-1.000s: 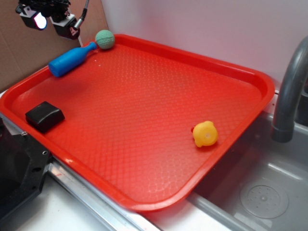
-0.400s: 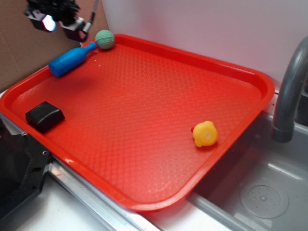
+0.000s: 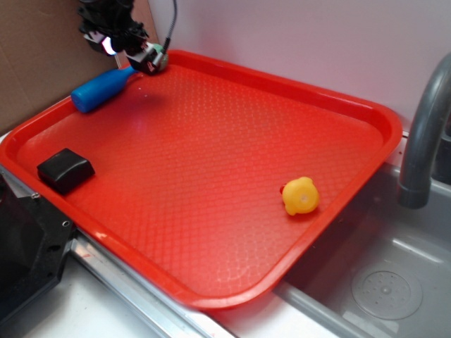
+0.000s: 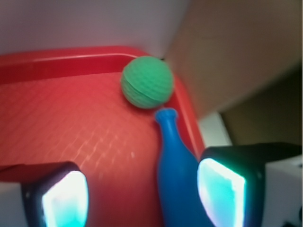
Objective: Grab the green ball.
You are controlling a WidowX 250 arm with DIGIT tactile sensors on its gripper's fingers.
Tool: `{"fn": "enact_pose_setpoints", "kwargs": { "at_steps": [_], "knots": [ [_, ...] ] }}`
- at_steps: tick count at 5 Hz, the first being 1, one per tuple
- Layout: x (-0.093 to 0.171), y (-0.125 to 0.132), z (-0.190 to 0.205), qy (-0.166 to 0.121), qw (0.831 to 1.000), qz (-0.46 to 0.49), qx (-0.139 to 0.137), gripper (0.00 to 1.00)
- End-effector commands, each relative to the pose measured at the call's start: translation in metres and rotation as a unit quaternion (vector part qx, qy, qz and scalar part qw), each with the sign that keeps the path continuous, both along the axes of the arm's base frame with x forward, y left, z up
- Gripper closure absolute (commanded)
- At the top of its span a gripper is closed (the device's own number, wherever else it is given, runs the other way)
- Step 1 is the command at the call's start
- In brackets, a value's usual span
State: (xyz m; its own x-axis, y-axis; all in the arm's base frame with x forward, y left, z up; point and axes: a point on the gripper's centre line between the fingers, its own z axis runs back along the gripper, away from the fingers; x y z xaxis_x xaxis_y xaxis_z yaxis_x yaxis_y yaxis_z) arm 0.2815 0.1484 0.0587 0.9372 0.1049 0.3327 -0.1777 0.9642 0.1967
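Black plastic, squat and glossy, a small block (image 3: pixel 65 170) sits at the left of the tray; next along lies the blue bottle-shaped toy (image 3: pixel 102 89), smooth and hard-looking, its narrow neck pointing at the green ball (image 4: pixel 147 82); that ball rests in the far left corner of the red tray (image 3: pixel 232 282), just against the raised rim, and the toy's neck tip is touching it or very nearly.

The gripper (image 4: pixel 142 189) hovers over that corner with its jaws apart, the two lit pads wide in the wrist view and nothing between them; the ball lies ahead of the gap, not yet inside it.

To do this well, I judge the claw should go forward and down so the fingers straddle the ball alone; the toy's neck lies close to the ball and could be nudged or pinched with it; the rim leaves little room on the far side.

Ribbed and matte, the round ball should grip well; the tray's waffle texture may slow rolling; far right, a yellow duck (image 3: pixel 301 196) sits well apart.
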Motion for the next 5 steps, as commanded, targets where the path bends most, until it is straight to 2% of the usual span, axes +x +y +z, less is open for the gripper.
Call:
{"fn": "enact_pose_setpoints", "kwargs": {
  "at_steps": [1, 2, 3, 4, 5],
  "knots": [
    [0.04, 0.018, 0.002, -0.03, 0.999, -0.017, 0.024, 0.0],
    [0.047, 0.015, 0.0, -0.045, 0.998, -0.014, 0.039, 0.0],
    [0.051, 0.01, -0.006, -0.063, 0.997, 0.002, 0.036, 0.0],
    [0.026, -0.014, 0.014, -0.122, 0.986, 0.116, 0.001, 0.0],
    [0.011, -0.021, 0.027, -0.137, 0.972, 0.179, -0.066, 0.0]
  ]
}}
